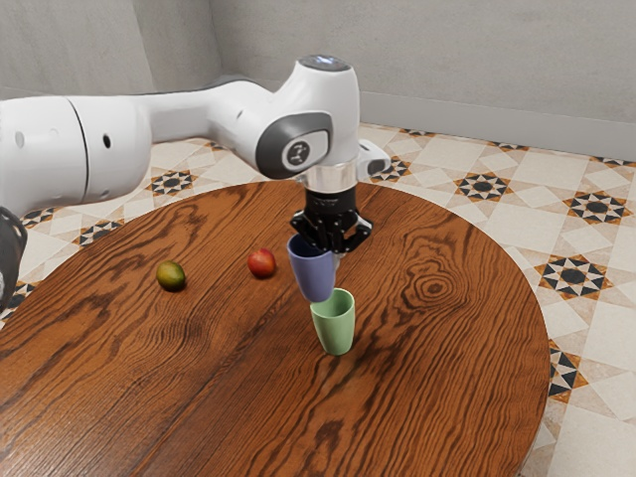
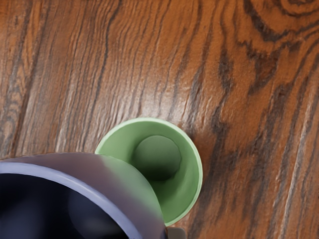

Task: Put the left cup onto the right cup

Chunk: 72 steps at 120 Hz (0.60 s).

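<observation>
Gripper [image 1: 326, 241] fingers are closed narrowly on the rim wall of the purple cup [image 1: 313, 270], one inside the mouth and one outside as far as I can judge. That is why the cup hangs below the hand, clear of the table [image 1: 437, 397]. It hangs slightly tilted, its base leaning toward the green cup [image 1: 334, 320], probably because a single-wall pinch lets it swing. The base sits just above the green rim and a little to the exterior view's left of it.

From the wrist, the purple cup [image 2: 75, 194] overlaps one side of the green cup [image 2: 167, 164], whose open mouth faces up, so the two are not yet centred. The green cup stands upright on the wood, ready to receive the other. A red fruit [image 1: 262, 262] and a green fruit [image 1: 171, 275] lie well apart.
</observation>
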### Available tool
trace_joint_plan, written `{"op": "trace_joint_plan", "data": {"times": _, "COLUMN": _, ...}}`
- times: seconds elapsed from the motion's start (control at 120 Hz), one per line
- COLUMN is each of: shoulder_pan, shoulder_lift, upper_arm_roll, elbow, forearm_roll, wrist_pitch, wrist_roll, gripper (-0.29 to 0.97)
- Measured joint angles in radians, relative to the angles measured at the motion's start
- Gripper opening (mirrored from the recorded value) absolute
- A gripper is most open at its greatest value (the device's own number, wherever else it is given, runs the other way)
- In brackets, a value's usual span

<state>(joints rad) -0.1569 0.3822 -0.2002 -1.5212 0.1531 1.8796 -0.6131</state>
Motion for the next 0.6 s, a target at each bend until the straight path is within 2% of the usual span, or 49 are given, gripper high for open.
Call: {"op": "trace_joint_plan", "data": {"times": 0.6, "shoulder_pan": -0.005, "shoulder_lift": 0.068, "upper_arm_roll": -0.004, "elbow": 0.031, "forearm_roll": 0.000, "wrist_pitch": 0.043, "wrist_roll": -0.051, "gripper": -0.10}}
